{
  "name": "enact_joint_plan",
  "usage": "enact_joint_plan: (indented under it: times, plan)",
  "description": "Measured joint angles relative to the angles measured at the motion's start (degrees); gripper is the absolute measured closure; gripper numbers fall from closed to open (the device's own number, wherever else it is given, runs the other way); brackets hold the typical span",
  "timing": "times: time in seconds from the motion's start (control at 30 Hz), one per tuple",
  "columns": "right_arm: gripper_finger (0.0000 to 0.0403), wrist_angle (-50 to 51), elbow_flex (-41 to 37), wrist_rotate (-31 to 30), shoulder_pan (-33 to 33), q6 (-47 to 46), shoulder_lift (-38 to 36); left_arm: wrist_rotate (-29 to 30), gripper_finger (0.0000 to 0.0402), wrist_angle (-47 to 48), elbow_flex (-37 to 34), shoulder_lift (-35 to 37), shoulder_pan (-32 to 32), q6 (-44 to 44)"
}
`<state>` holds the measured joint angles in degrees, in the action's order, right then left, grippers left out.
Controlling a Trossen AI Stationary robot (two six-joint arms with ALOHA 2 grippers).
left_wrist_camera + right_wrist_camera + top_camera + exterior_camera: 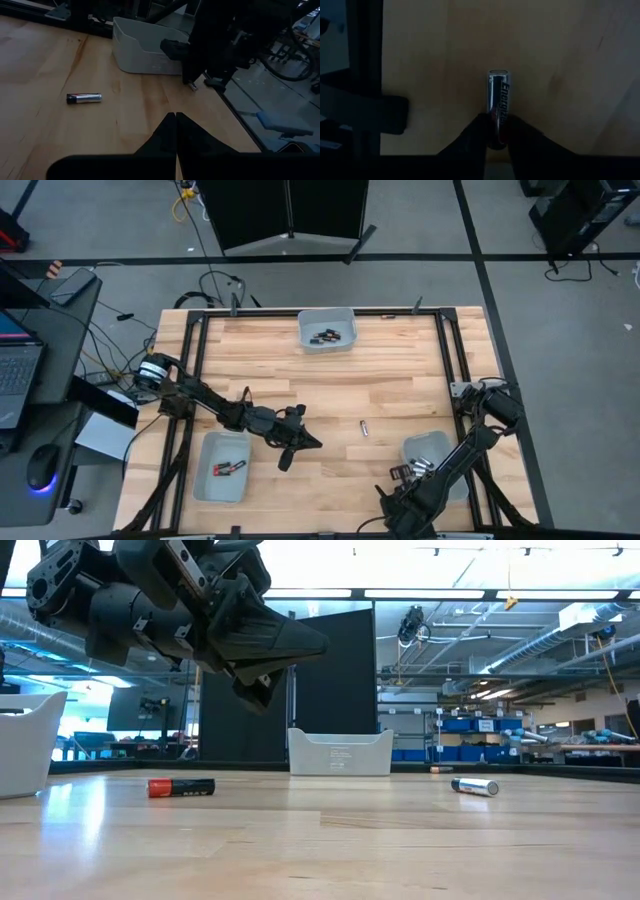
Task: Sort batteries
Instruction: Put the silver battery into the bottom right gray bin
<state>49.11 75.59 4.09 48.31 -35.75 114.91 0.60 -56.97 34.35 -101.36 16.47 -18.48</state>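
While a silver-grey Energizer battery (498,112) is clamped lengthwise between the two dark fingers of the right end effector (497,131), its free end projects forward over bare wood. In the high view the right end effector (392,502) sits low at the near edge of the desk (400,380), just inside the black frame rail, with the right arm folded back beside the near-right tray (436,450).

A second silver-grey battery (364,428) lies loose on the open centre of the desk, well apart from both arms; the low view shows it lying on its side (474,786). A red-and-black battery (181,787) also lies flat on the wood in the low view, below the left arm.

The left end effector (305,442) hangs above the desk near its centre, to the right of the near-left tray (222,468). Its fingers (167,135) are pressed together with nothing between them, tip to tip. In the left wrist view the loose silver-grey battery (84,98) lies ahead of those fingers, with clear wood all around it.

The near-left tray holds red-and-black batteries (229,469). The far tray (327,329) at the middle of the far edge holds dark batteries (325,336). The near-right tray holds pale cells, partly covered by the right arm.

The broad central span of the desk between the three trays is open, bounded by the black frame along all four edges.
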Motion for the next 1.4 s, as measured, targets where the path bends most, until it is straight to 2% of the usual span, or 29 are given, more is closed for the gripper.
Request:
enact_joint_plan:
  times: [0.07, 0.3, 0.47, 0.77, 1.17, 1.4]
  plan:
    - [0.0344, 0.01, 0.00, -0.03, -0.02, 0.63, 0.00, 0.02, 0.0396, 0.18, 0.00, 0.00, 0.00, 0.00]
    - [0.0336, 0.82, 1.16, -0.68, -0.02, 1.89, 0.32, 0.20, 0.0396, 0.44, 0.00, 0.00, 0.02, 0.00]
    - [0.0344, -0.15, 4.12, -5.28, -0.76, 4.73, 0.68, 0.20, 0.0396, 0.39, 0.00, 0.00, 0.02, 0.00]
    - [0.0345, 8.53, 8.99, -8.26, -3.88, 9.11, -0.54, 0.20, 0.0396, 0.37, 0.00, 0.00, 0.02, 0.09]
    - [0.0345, 18.53, 11.34, -12.80, -5.82, 7.08, -9.55, 0.20, 0.0396, 0.41, 0.00, 0.00, 0.02, 0.17]
    - [0.0345, 22.95, 8.78, -11.62, -6.57, 0.91, -15.54, 0.23, 0.0396, 0.33, 0.00, 0.00, 0.00, 0.27]
